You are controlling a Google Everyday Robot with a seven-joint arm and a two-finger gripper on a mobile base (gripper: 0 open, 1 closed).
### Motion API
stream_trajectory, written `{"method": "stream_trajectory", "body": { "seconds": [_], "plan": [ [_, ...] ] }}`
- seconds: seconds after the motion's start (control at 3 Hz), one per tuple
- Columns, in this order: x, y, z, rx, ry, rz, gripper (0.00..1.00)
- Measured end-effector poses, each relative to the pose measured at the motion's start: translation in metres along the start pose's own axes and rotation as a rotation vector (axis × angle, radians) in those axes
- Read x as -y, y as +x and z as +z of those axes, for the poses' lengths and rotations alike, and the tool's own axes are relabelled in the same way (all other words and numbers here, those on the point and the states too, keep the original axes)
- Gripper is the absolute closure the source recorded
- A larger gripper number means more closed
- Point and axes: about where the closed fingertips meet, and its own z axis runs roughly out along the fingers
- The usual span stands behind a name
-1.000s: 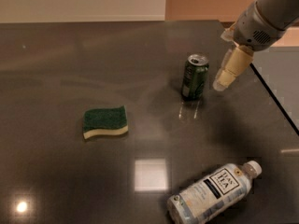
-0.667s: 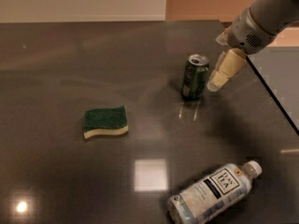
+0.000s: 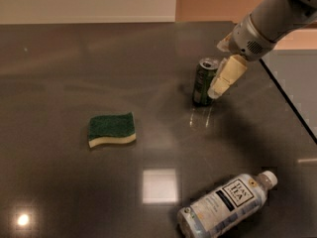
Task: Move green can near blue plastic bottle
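Observation:
The green can [image 3: 203, 83] stands upright on the dark table, right of centre, with its silver top showing. My gripper [image 3: 216, 89] comes down from the upper right on a grey arm and sits right against the can's right side, near the height of its top. The blue plastic bottle [image 3: 225, 204] lies on its side at the front right, white cap pointing to the upper right, label up. The bottle is well in front of the can, apart from it.
A green-and-yellow sponge [image 3: 111, 130] lies flat left of centre. The table's right edge [image 3: 290, 108] runs diagonally just right of the gripper, with a lighter floor beyond it. Bright light reflections show on the tabletop at the front.
The gripper has moved left and a little down, from beside the can's upper right to right against its side. The can, bottle and sponge have not moved.

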Motion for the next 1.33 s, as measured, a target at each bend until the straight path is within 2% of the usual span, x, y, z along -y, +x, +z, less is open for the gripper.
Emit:
{"method": "stream_trajectory", "body": {
  "seconds": [0.33,0.67,1.33],
  "plan": [
    [0.000,-0.001,0.003,0.001,-0.005,-0.002,0.00],
    [0.000,-0.004,0.010,-0.003,-0.011,-0.009,0.18],
    [-0.003,-0.006,0.012,0.010,-0.014,-0.011,0.64]
  ]
}}
